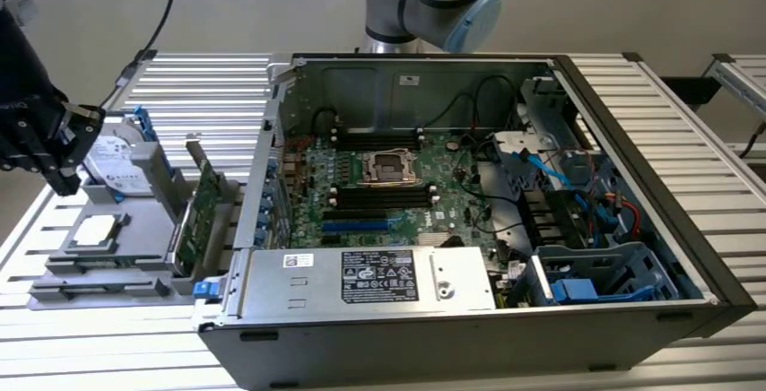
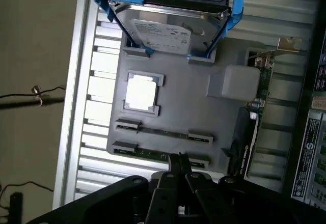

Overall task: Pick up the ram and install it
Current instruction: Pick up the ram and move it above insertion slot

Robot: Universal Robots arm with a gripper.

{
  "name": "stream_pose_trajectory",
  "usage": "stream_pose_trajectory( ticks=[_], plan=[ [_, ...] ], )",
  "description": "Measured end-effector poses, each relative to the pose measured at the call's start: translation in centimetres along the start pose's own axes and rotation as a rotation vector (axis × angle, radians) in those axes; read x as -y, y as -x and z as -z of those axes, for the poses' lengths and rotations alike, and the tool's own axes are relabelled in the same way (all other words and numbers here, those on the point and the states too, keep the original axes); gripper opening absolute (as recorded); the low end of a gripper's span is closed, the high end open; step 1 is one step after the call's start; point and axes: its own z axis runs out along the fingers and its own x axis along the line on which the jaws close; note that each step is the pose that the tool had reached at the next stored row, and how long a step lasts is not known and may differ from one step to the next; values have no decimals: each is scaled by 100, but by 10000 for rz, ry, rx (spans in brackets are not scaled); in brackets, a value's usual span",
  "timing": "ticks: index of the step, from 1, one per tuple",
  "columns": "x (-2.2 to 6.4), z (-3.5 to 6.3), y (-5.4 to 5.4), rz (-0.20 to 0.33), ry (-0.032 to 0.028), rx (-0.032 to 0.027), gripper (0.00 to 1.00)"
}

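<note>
A grey holder tray point(image 2: 198, 112) lies on the slatted table. Two long, thin green ram sticks rest on edge in its clips: one ram stick point(image 2: 150, 154) at the tray's edge, the other ram stick point(image 2: 163, 132) beside it. My gripper point(image 2: 179, 159) hangs above the tray over the edge stick, its fingers point(image 2: 174, 164) pressed together with nothing between them. In the exterior view the gripper point(image 1: 63, 183) is at the exterior view's left, above the tray point(image 1: 132, 247). The black memory slots point(image 1: 380, 195) lie on the motherboard inside the open case.
The tray also holds a hard drive in a blue caddy point(image 2: 170, 28), a processor chip point(image 2: 141, 92) and an upright wide green expansion card point(image 1: 197, 216). The open computer case point(image 1: 479, 230) stands at the exterior view's right of the tray, with cables and drive cages inside.
</note>
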Motion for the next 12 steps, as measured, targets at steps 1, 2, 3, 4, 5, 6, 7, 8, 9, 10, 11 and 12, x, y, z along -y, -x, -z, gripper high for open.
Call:
stream_pose_trajectory(
  ticks=[1, 2, 3, 4, 5, 6, 7, 8, 9, 10, 11, 12],
  plan=[
    [0, -3, 0, 185, -11, -6, 11],
    [0, -6, 0, 364, -21, -10, 11],
    [0, -11, 1, 545, -31, -13, 11],
    [0, -16, 1, 718, -40, -16, 11],
    [1, -21, 1, 914, -51, -21, 11],
    [1, -25, 1, 1093, -60, -25, 11],
    [1, -30, 2, 1273, -70, -28, 11],
    [1, -34, 2, 1453, -80, -32, 11],
    [1, -39, 2, 1632, -90, -35, 11],
    [1, -43, 2, 1813, -99, -38, 11],
    [1, -47, 2, 1990, -109, -43, 11],
    [1, -51, 3, 2187, -120, -47, 11]
  ],
)
